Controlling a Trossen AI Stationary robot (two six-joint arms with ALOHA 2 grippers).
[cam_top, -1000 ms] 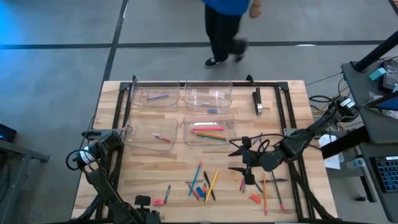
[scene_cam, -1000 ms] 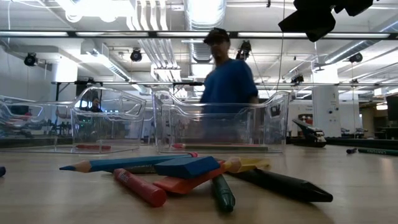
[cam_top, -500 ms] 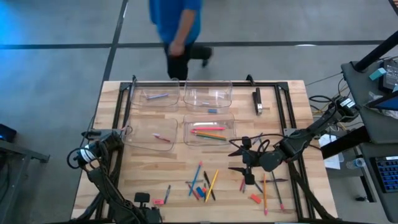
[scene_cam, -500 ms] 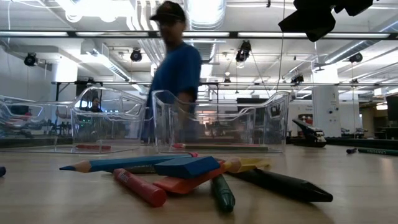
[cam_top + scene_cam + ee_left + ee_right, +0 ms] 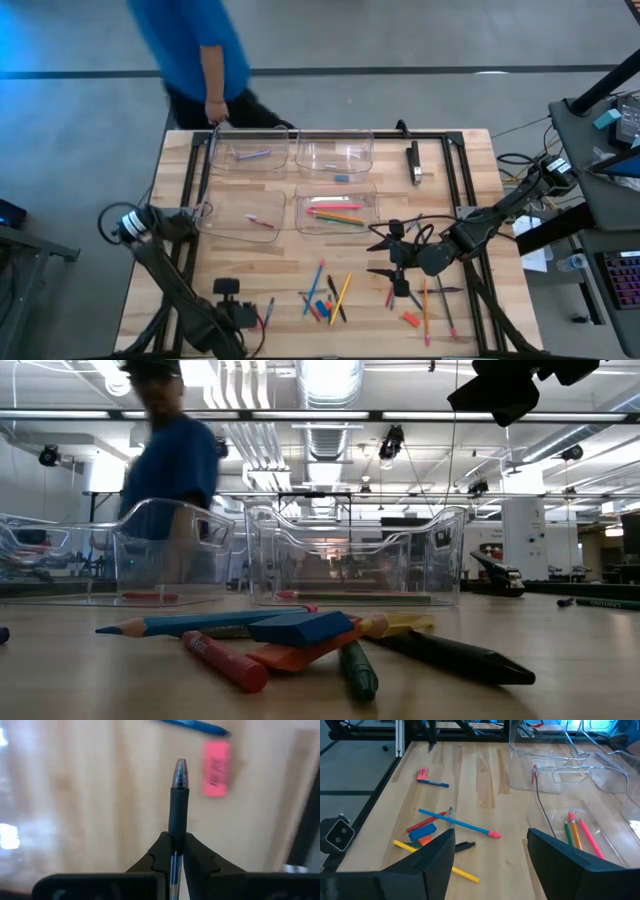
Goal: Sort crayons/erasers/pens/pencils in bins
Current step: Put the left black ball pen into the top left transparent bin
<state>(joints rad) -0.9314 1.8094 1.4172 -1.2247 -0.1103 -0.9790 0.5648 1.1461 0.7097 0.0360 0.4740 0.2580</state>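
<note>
- While the left gripper point(image 5: 176, 851) rises over the near left part of the table point(image 5: 180, 300), its jaws are pinched tight on a dark pen point(image 5: 178, 800), which sticks out straight past the fingertips; this looks like the pick-up step of sorting that pen.
- Just beyond the pen tip in the left wrist view lie a pink eraser point(image 5: 216, 768) and a blue pen point(image 5: 192, 725), both flat on the wood and apart from the held pen.
- Left of centre, the four bins stand in a two-by-two block: the far left bin point(image 5: 224, 162) holds a purplish stick, the near left bin point(image 5: 212, 226) a short pink one, the far right bin point(image 5: 312, 162) a small blue block, and the near right bin point(image 5: 304, 224) several pencils.
- Which bin is meant for pens I cannot tell for certain; the far left one seems likeliest, so the next move calls for carrying the pen over that rim before letting go.
- Around the middle, a loose pile point(image 5: 325, 295) of pencils, crayons and erasers is not yet sorted.
- Farther right, the right gripper point(image 5: 397, 262) hangs with jaws spread wide and empty, between the near right bin and more sticks point(image 5: 430, 305) on the table.
- Behind the table's far left corner, a person point(image 5: 195, 50) in blue passes.
</note>
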